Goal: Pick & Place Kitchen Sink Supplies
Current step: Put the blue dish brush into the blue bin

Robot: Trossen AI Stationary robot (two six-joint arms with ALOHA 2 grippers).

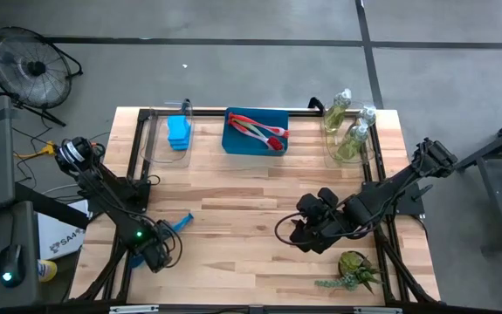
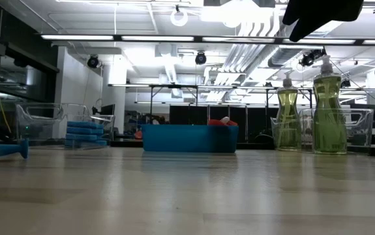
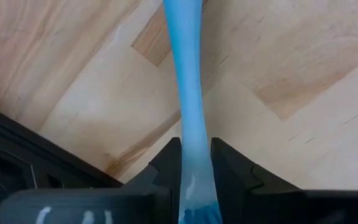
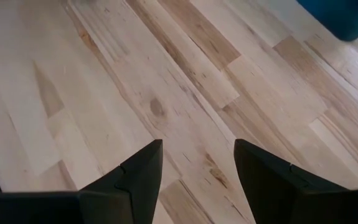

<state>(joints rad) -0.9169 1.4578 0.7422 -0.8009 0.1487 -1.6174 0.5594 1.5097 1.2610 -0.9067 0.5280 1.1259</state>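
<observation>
Blue dish brush lies gripped by the left end effector, seemingly near the table's front-left edge.

The table is pale butcher-block wood, smooth with a soft sheen. On it, the blue brush handle looks like glossy plastic; the bottles are clear, shiny plastic.

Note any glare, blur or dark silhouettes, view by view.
Low view: ceiling lights glare white, an arm hangs as a black silhouette, the near table is soft. Left wrist view: the blue brush handle blurs between the fingers. High view: even light, faint shadows.
</observation>
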